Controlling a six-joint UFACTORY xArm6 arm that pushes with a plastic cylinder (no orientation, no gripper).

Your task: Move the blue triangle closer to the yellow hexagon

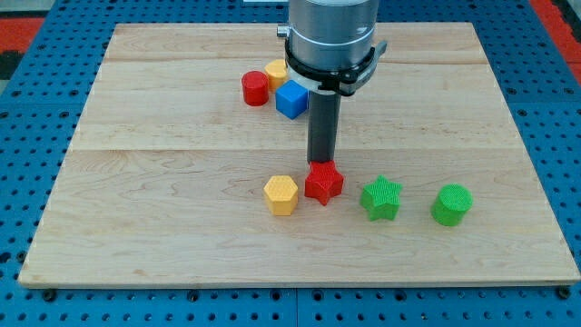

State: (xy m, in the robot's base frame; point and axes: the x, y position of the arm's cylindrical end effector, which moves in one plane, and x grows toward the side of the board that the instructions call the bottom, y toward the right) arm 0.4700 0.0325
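Observation:
The yellow hexagon lies at the board's lower middle. The only blue block sits at the upper middle; it looks like a cube, partly under the arm's body. No blue triangle can be made out. My tip is at the far edge of a red star, which sits just right of the yellow hexagon. The tip is well below the blue block and up and to the right of the hexagon.
A red cylinder and a yellow block sit beside the blue block at its left. A green star and a green cylinder lie right of the red star. The wooden board rests on a blue pegboard.

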